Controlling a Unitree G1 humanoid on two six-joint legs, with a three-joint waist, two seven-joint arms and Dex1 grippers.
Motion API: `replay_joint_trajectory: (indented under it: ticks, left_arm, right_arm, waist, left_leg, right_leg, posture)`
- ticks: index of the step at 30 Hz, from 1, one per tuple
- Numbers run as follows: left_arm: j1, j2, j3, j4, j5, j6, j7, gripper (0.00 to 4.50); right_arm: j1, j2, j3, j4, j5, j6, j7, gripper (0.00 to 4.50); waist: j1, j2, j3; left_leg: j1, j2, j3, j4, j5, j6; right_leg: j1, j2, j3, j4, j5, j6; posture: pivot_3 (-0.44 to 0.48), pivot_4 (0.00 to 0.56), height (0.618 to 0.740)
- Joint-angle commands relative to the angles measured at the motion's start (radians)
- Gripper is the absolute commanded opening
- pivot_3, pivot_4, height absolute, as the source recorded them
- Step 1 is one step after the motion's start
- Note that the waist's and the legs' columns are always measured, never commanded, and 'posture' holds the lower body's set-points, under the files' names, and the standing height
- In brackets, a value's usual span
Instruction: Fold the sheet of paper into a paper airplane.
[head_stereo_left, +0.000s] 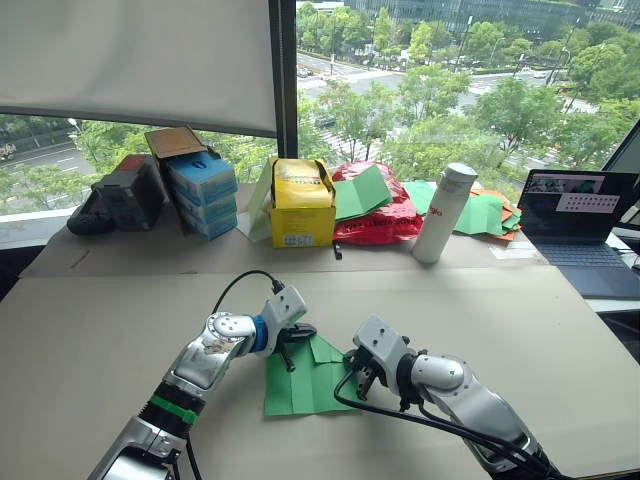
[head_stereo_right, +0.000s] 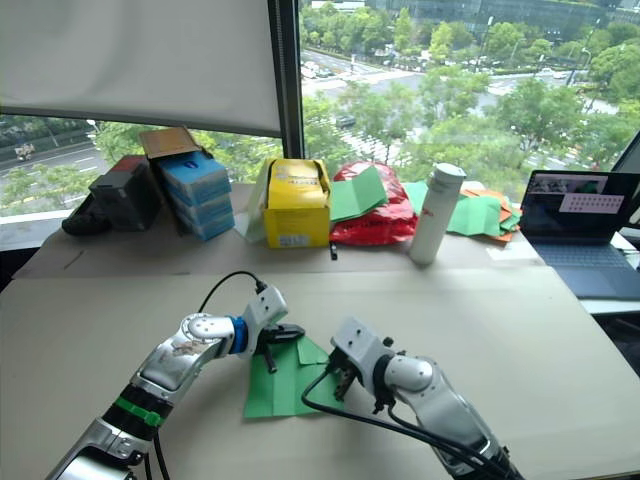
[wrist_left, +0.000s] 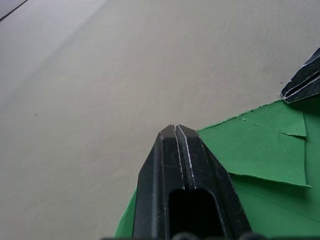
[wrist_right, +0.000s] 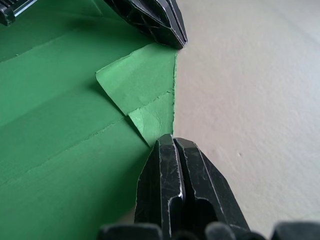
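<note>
Pressing down on the sheet of paper (head_stereo_left: 300, 378), both grippers have fingers fully together, nothing clamped between them. Left gripper (head_stereo_left: 290, 350) tip sits on the sheet's far-left part; right gripper (head_stereo_left: 357, 377) tip touches the sheet's right edge, at 4 o'clock from the left one. In the right wrist view the right gripper's tip (wrist_right: 172, 141) meets the paper edge just below a small folded-over corner flap (wrist_right: 142, 92), with the left gripper's tip at that flap's far corner.

Sheet lies flat on the tan cardboard-covered table (head_stereo_left: 480, 310), near edge centre. Bright green, torn-looking edges, lengthwise creases, one corner turned down in layered triangular flaps. Not yet a dart shape.

Clear table surface between the sheet and the back row. Far side, 10 to 2 o'clock: black case (head_stereo_left: 115, 200), stacked blue boxes (head_stereo_left: 203, 195), yellow box (head_stereo_left: 302, 203), red plastic bag (head_stereo_left: 385, 215) with a green sheet on it, white bottle (head_stereo_left: 444, 213) upright, heap of green and orange sheets (head_stereo_left: 485, 212), open laptop (head_stereo_left: 580, 230) far right. Window behind.
</note>
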Motion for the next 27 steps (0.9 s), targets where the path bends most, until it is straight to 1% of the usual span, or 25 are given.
replay_joint_trajectory:
  ticks: [1,6,11,14,16,18,19,20,22,24,26,27]
  left_arm:
    - [0.005,0.010,-0.004,0.023,0.019,0.005,-0.004,0.00]
    - [0.002,0.010,-0.004,0.029,0.020,0.002,-0.007,0.00]
    - [-0.001,0.006,-0.003,0.033,0.019,-0.004,-0.006,0.00]
    - [-0.007,0.002,0.007,0.031,0.015,-0.010,-0.001,0.00]
    - [-0.013,0.001,0.038,0.017,-0.003,-0.014,0.004,0.00]
    - [-0.023,-0.004,0.099,-0.013,-0.052,0.017,0.009,0.00]
    - [-0.026,-0.002,0.126,-0.031,-0.073,0.032,0.007,0.00]
    - [-0.029,0.000,0.182,-0.065,-0.122,0.068,0.007,0.00]
    - [-0.032,0.000,0.269,-0.117,-0.200,0.125,0.013,0.00]
    - [-0.020,0.011,0.369,-0.170,-0.287,0.217,0.030,0.00]
    - [0.010,0.026,0.438,-0.216,-0.349,0.298,0.048,0.00]
    - [0.022,0.030,0.455,-0.232,-0.369,0.326,0.057,0.00]
  right_arm:
    - [0.066,-0.046,0.033,0.057,0.000,0.098,0.010,0.04]
    - [0.065,-0.062,0.037,0.036,0.014,0.112,0.013,0.04]
    - [0.043,-0.043,0.019,0.000,0.034,0.122,0.008,0.04]
    - [0.017,0.010,-0.057,-0.033,0.078,0.064,0.001,0.04]
    - [0.007,0.055,-0.144,-0.085,0.170,-0.015,0.044,0.04]
    - [-0.003,0.097,-0.227,-0.134,0.269,-0.068,0.081,0.04]
    - [-0.004,0.103,-0.249,-0.145,0.295,-0.067,0.087,0.04]
    - [-0.007,0.099,-0.263,-0.159,0.317,-0.074,0.102,0.04]
    - [-0.010,0.082,-0.265,-0.172,0.332,-0.088,0.118,0.04]
    - [-0.015,0.076,-0.244,-0.171,0.338,-0.109,0.130,0.04]
    - [-0.018,0.071,-0.210,-0.154,0.326,-0.127,0.133,0.04]
    - [-0.019,0.069,-0.199,-0.146,0.321,-0.133,0.131,0.04]
  waist:
    - [0.000,-0.001,-0.001]
    - [0.000,-0.002,-0.003]
    - [0.000,-0.002,-0.003]
    - [0.000,-0.002,-0.003]
    - [-0.002,-0.002,-0.002]
    - [-0.003,-0.001,0.000]
    - [-0.003,0.000,0.001]
    - [-0.004,0.000,0.002]
    - [-0.005,0.000,0.004]
    - [-0.005,0.000,0.004]
    - [-0.006,0.000,0.005]
    - [-0.008,0.000,0.005]
  left_leg:
    - [0.000,0.000,0.000,0.000,0.000,0.000]
    - [0.000,0.000,0.000,0.000,0.000,0.000]
    - [0.000,0.000,-0.001,0.000,0.000,0.000]
    - [-0.001,0.000,-0.001,0.000,0.000,0.000]
    - [-0.002,0.001,-0.001,0.000,0.000,0.000]
    - [-0.004,0.001,-0.001,0.000,0.000,0.000]
    - [-0.005,0.001,-0.001,0.000,0.000,0.000]
    - [-0.006,0.001,-0.001,0.000,0.000,0.000]
    - [-0.007,0.001,-0.001,0.000,0.000,0.000]
    - [-0.007,0.001,-0.001,0.000,0.000,0.000]
    - [-0.007,0.001,-0.001,0.000,0.000,0.000]
    - [-0.006,0.001,-0.001,0.000,0.000,0.000]
  right_leg:
    - [0.000,0.000,0.000,0.000,0.000,0.000]
    - [0.000,0.000,0.000,-0.001,0.000,0.000]
    - [0.000,0.000,0.000,-0.001,0.000,0.000]
    - [0.000,0.000,0.000,-0.001,0.000,0.000]
    - [-0.001,0.000,0.000,-0.001,0.000,0.000]
    - [-0.004,0.000,0.000,0.000,0.000,0.000]
    - [-0.005,0.000,0.000,0.000,0.000,0.000]
    - [-0.006,0.000,0.000,0.000,0.000,0.000]
    - [-0.006,0.000,-0.001,0.000,0.000,0.000]
    - [-0.006,0.000,-0.001,-0.001,0.000,0.000]
    - [-0.006,0.000,-0.001,-0.001,0.000,0.000]
    - [-0.006,0.000,-0.001,-0.001,0.000,0.000]
  posture:
    - [0.000,0.150,0.740]
    - [0.000,0.150,0.740]
    - [0.000,0.150,0.740]
    - [0.000,0.150,0.740]
    - [0.000,0.150,0.740]
    - [0.000,0.150,0.740]
    - [0.000,0.150,0.740]
    - [0.000,0.150,0.740]
    - [0.000,0.150,0.740]
    - [0.000,0.150,0.740]
    - [0.000,0.150,0.740]
    - [0.000,0.150,0.740]
